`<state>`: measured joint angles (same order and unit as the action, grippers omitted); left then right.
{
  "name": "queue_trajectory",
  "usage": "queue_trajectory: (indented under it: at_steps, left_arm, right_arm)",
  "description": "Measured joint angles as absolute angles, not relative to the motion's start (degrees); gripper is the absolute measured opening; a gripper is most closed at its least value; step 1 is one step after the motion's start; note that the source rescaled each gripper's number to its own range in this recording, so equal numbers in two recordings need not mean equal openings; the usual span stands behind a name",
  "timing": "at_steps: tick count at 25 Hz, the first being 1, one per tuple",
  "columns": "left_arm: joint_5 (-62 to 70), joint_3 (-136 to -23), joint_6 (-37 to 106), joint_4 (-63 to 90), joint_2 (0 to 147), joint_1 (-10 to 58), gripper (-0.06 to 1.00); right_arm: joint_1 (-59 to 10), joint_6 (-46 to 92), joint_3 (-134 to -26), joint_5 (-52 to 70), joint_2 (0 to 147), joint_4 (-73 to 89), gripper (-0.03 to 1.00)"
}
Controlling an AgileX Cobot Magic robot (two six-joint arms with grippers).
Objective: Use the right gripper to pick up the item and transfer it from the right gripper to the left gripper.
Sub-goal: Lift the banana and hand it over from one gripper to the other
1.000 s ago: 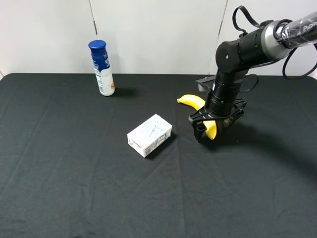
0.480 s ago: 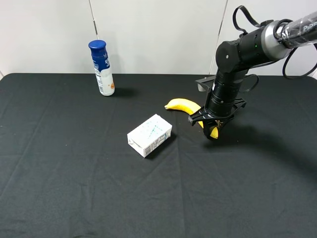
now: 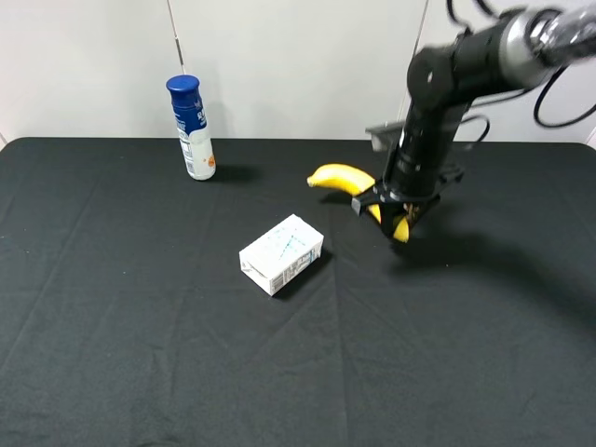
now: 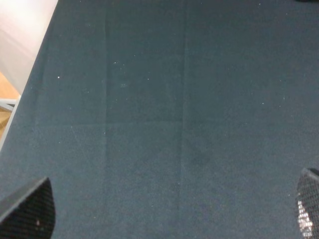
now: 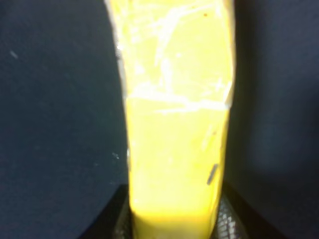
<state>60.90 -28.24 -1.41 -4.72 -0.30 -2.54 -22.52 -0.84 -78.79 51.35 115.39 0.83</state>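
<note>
My left gripper (image 4: 168,211) hangs over the black cloth (image 4: 149,99), fingers spread wide; I can't place it against the white carton (image 3: 282,253). Just beyond the carton, to its right, my right gripper (image 3: 396,216) pinches the banana (image 3: 340,176) near one end. Farther back, left of the carton, stands the blue-capped bottle (image 3: 191,128)

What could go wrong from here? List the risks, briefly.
1. The right gripper pinches the curved yellow banana near one end, so the long free part could pivot or slip in the jaws.
2. The white rectangular carton lies toward the left; a low carry might clip it.
</note>
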Motion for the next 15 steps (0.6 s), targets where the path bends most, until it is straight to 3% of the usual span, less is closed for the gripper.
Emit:
queue_trajectory:
  at_steps: [15]
  left_arm:
    - [60.9,-28.2,-1.4,-4.7,-0.3,-2.5,0.93]
  right_arm:
    - [-22.5,-0.7,-80.4,60.8,104.8,0.9,0.04]
